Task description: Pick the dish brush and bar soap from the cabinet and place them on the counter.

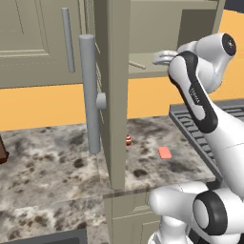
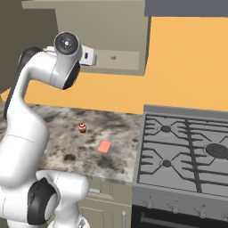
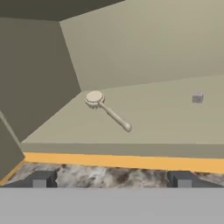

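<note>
Hand view puts us right at the mouth of the cabinet (image 3: 144, 48), and the gripper (image 3: 111, 179) comes in with its two dark tips spread wide apart, nothing between them. Ahead on the shelf lies the dish brush (image 3: 107, 109), flat, round cream head toward the back corner, thin beige handle slanting out toward the shelf edge. Risk number one: that handle is slim and round, so a grasp that lands off-centre could roll it or nudge it deeper into the corner. Risk number two: the open door (image 1: 112, 95) and the side wall sit near, and a wide wrist swing could clip them. A small grey cube (image 3: 197, 97) sits well apart on the shelf. Down on the counter (image 2: 62, 142), the salmon-pink bar soap (image 2: 104, 146) already lies flat, near the tiny red-and-white object (image 2: 82, 128).
</note>
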### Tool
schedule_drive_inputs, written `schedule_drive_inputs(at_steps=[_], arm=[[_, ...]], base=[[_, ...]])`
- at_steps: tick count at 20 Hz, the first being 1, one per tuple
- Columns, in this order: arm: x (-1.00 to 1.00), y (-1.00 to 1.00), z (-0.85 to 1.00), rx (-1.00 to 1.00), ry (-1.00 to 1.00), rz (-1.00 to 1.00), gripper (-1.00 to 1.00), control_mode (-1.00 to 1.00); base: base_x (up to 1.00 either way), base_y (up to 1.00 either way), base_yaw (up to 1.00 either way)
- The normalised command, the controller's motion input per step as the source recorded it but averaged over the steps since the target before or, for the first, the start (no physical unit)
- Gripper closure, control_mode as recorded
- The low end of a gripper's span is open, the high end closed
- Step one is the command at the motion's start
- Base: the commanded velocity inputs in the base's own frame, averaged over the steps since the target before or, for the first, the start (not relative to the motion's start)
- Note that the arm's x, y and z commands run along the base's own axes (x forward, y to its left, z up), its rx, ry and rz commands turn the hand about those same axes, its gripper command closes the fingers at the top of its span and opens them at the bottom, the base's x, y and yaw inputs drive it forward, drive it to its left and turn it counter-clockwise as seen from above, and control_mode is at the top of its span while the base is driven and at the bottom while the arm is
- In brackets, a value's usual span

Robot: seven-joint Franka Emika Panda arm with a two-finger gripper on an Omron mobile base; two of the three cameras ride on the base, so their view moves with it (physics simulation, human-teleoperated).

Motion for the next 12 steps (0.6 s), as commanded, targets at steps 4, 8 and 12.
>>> schedule_drive_inputs(at_steps=[4, 8, 12], arm=[[0.21, 0.10, 0.00, -0.06, -0.07, 0.02, -1.00, -1.00], [0.18, 0.08, 0.00, -0.09, -0.13, 0.02, -1.00, -1.00], [0.20, 0.08, 0.00, -0.09, -0.15, 0.01, -1.00, -1.00]], base=[[0.00, 0.00, 0.00], [0.00, 0.00, 0.00], [0.00, 0.00, 0.00]])
